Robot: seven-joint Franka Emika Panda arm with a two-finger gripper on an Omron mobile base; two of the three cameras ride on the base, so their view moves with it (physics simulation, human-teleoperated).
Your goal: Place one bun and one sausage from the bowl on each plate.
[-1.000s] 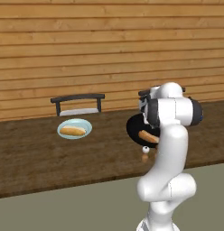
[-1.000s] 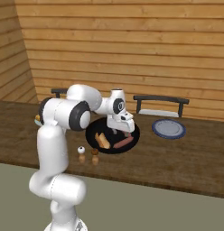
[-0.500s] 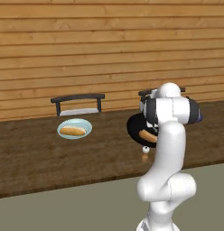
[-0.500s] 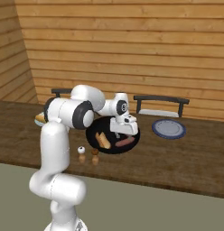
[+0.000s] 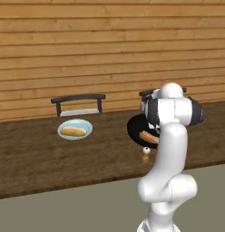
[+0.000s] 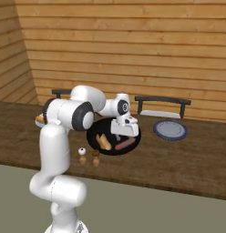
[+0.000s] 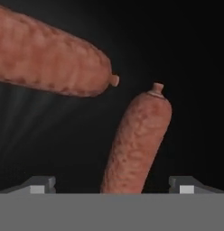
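The long wooden counter (image 6: 187,159) runs under the whole setup, and everything sits on it so the arm can reach it from the near side. Directly beneath the gripper (image 6: 125,134) is the black bowl (image 6: 93,137), the stock the arm draws from; in it I can see a bun (image 6: 103,142) off to the gripper's left and a sausage (image 6: 125,144) just under it. The dark blue-grey plate (image 6: 170,130) lies bare to the gripper's right, near the bowl, while the pale blue-green plate (image 5: 75,129) sits well apart on the other side, already carrying a bun (image 5: 73,132) but no sausage that I can make out. From the hand's own camera, one sausage (image 7: 135,145) lies straight between the two fingertips (image 7: 38,184), which stand spread wide on either side without touching it, and a second sausage (image 7: 50,58) lies just beyond it. That looks to me like lining up for a grab. Two small shakers (image 6: 88,156) stand just in front of the bowl. No brand, label or writing is readable anywhere.
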